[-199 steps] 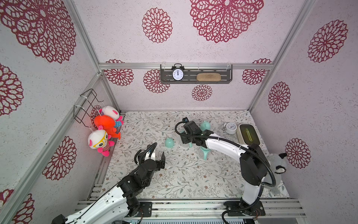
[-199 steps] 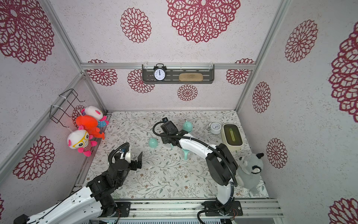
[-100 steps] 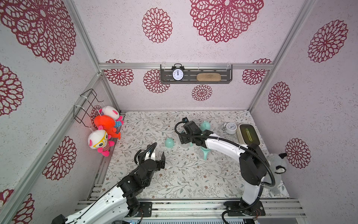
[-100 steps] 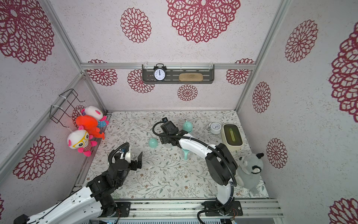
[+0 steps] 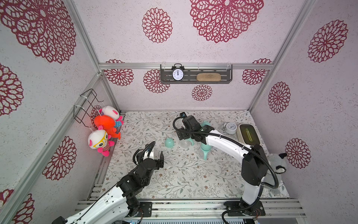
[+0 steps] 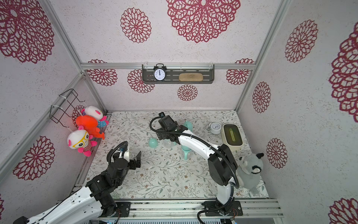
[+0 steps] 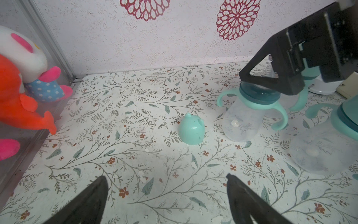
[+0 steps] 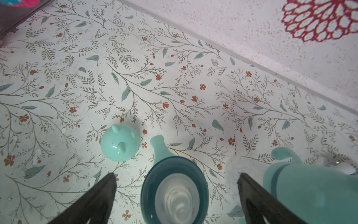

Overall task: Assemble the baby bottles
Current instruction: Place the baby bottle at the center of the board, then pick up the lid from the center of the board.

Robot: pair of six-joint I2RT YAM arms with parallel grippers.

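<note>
An uncapped baby bottle (image 8: 174, 192) with a dark teal collar stands mid-table, seen in both top views (image 5: 185, 144) (image 6: 168, 144). My right gripper (image 8: 176, 175) hangs just above it, open, one jaw on each side of the collar and neither touching. A loose mint eared cap (image 5: 169, 142) (image 7: 191, 129) lies just left of this bottle. A second bottle (image 5: 205, 150) stands nearer the front, partly under my right arm. A capped bottle (image 5: 205, 123) stands behind. My left gripper (image 5: 156, 155) (image 7: 166, 176) is open and holds nothing, in front of the cap.
A white alarm clock (image 5: 230, 128) and a cream box (image 5: 249, 134) sit at the back right. A grey plush (image 5: 277, 163) leans at the right edge. Plush toys (image 5: 104, 131) hang on the left wall under a wire rack (image 5: 87, 104). A shelf (image 5: 195, 76) is on the back wall.
My right gripper's jaws have spread wider over the uncapped bottle. It has risen a little, my left arm has stayed in place, and the bottles and the cap have not moved.
</note>
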